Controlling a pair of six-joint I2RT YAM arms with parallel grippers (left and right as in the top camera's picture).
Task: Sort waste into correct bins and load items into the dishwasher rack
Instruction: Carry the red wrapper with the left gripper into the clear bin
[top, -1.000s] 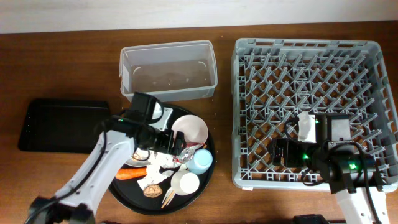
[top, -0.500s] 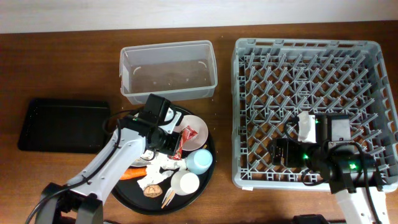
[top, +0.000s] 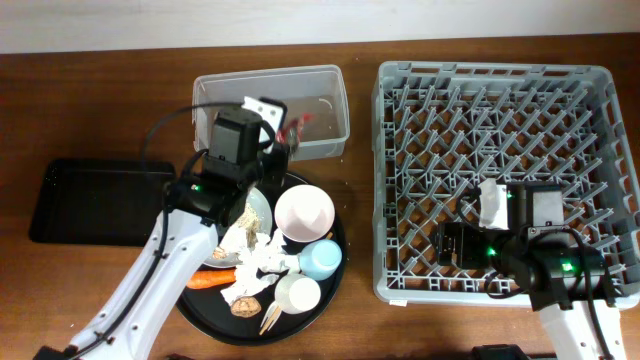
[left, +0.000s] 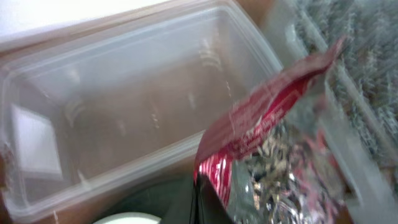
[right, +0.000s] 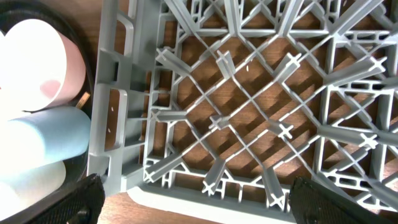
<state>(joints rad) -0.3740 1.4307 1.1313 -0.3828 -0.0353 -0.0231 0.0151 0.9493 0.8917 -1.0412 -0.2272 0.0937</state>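
Left pincer (top: 280, 140) clamped on the red-and-silver wrapper (left: 267, 130), held above the clear plastic tub (top: 320, 75).
Wrapper hangs over the tub's right end, near the front wall, so a release would likely drop it inside. Right pincer (right: 199, 208) stands wide and empty over the dishwasher rack (right: 249, 124), probably parked clear of the left arm.

Large round black tray (top: 203, 308) on worktop (top: 100, 110), just behind and under left hand (top: 283, 138), on its near side. Worktop dark brown wood. Pale wall strip (top: 300, 20) beyond the hand, along worktop's far edge
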